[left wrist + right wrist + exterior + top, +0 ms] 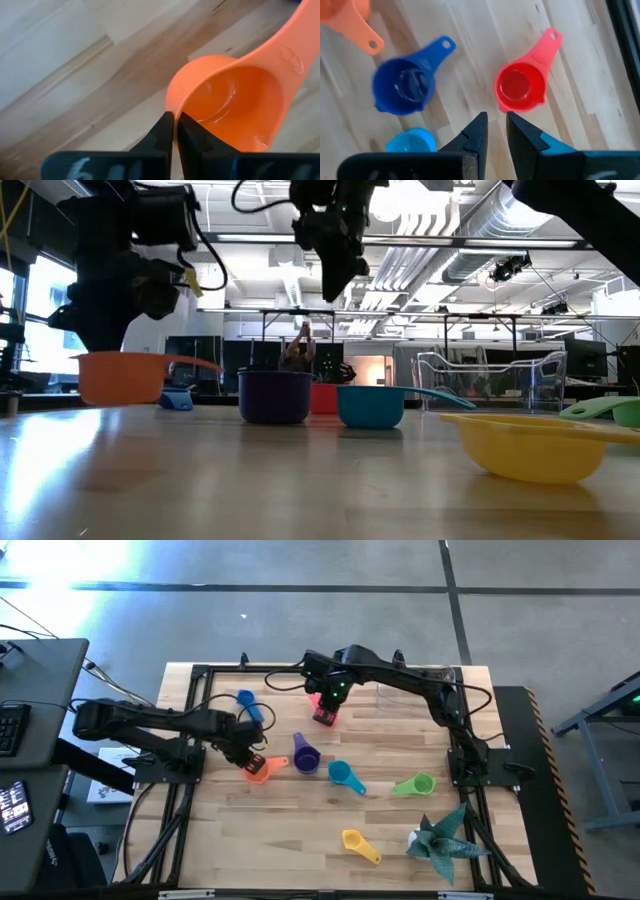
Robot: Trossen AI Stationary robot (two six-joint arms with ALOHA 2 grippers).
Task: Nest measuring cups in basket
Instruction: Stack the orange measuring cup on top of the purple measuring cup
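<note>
From above, your left claw (252, 764) pinches the orange cup (259, 771) at the table's (300, 830) left; the right claw (324, 708) hangs over the red cup (325, 717); the basket (408, 692) sits rear right; its wrist view shows fingers slightly spread above red (520, 90) and blue (402, 89).

Left tool (174, 131) pinching orange cup (235, 105) rim
</note>
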